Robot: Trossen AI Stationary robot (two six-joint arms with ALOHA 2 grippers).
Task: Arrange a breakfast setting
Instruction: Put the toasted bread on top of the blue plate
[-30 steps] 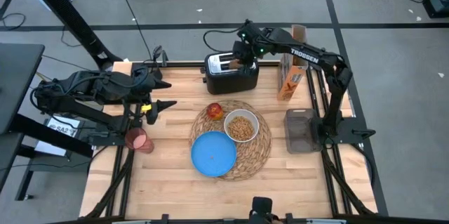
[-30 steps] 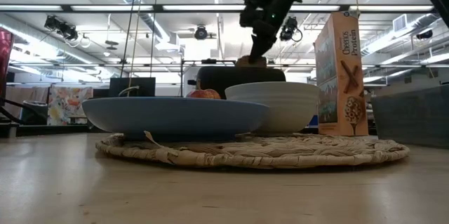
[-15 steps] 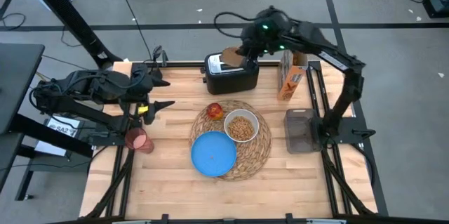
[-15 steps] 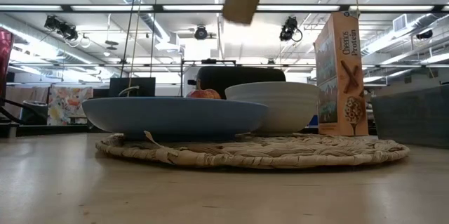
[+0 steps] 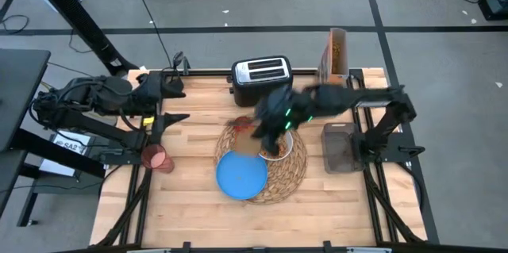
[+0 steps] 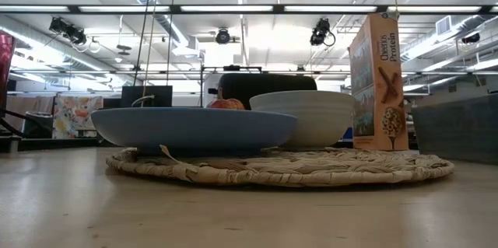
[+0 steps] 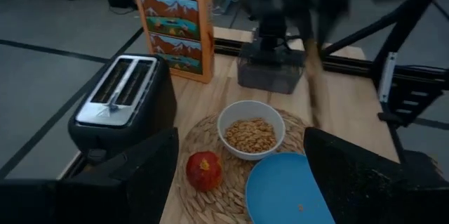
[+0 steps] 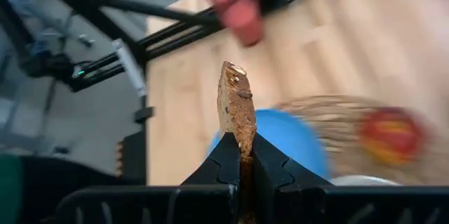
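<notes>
Looks roughly halfway through, judging by the table. Already sitting on the woven straw placemat [image 5: 295, 175]: blue plate [image 5: 240, 175] at the near side, white bowl [image 7: 251, 129] with cereal in it behind, small red fruit [image 7: 203, 170] next to the bowl. All three together and tidy in the left wrist view.

Still out of place: pink cup [image 5: 156, 158], way off at the left edge of the table, well apart from the mat. No spoon anywhere in sight, so can't say where that is. Toaster [image 5: 260, 74] at the back with both slots empty, cereal box [image 5: 336, 53] to its right, dark tray [image 5: 340, 147] at the right edge.

Now the toast slice [image 8: 234, 106]: pinched on edge, standing up between the clamped fingers of the right gripper [image 8: 240, 155]. From above, blurred with motion, hanging over the mat about between fruit and bowl, just behind the plate. Plate directly past the toast in the right wrist view, so probably headed there, just a guess though.

Left gripper [image 5: 173, 121] parked over the left side of the table, fingers spread wide, nothing in them, not far from the cup.

Left to do, probably: toast down, cup over, spoon found.
</notes>
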